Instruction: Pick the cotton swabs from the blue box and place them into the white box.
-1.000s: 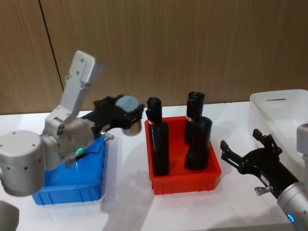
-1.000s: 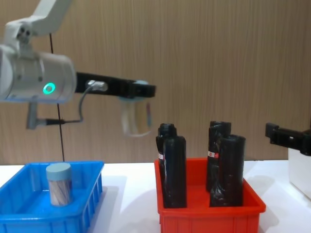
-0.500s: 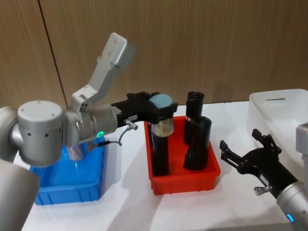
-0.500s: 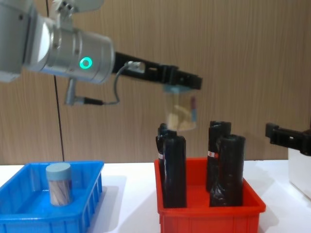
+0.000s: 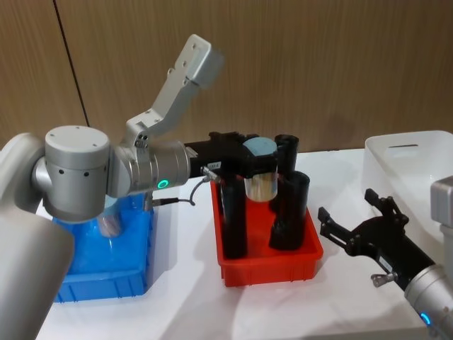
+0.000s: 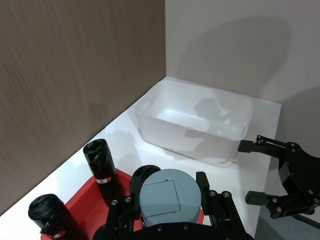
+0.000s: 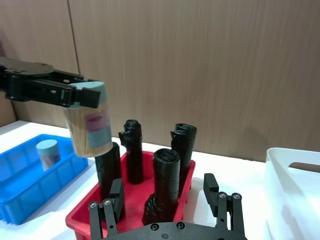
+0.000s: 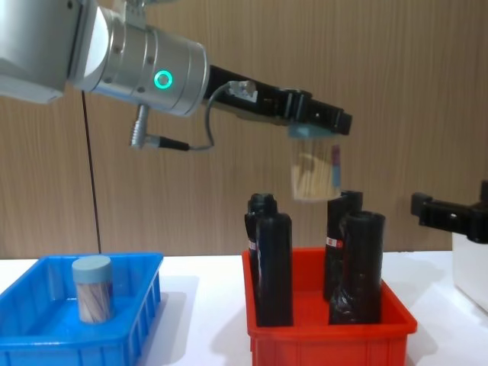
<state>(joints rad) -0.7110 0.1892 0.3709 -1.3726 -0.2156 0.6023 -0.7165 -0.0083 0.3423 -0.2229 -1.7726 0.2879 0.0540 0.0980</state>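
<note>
Before the wood wall [image 8: 404, 76], left pincer [image 8: 319, 126] pinches the cotton swabs [image 8: 315, 175], hanging below it.

brown wood-grain wall panels [image 5: 340, 64] behind the left claw [image 5: 259, 157], dark vertical seam [image 5: 73, 71] well to its left, white tabletop [image 5: 184, 297] below.

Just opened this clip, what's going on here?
The left gripper holds a tub of cotton swabs at its lid, in the air above the red bin of black bottles, between the blue box and the white box. A second tub stands in the blue box. The right gripper hangs open near the white box, holding nothing.
</note>
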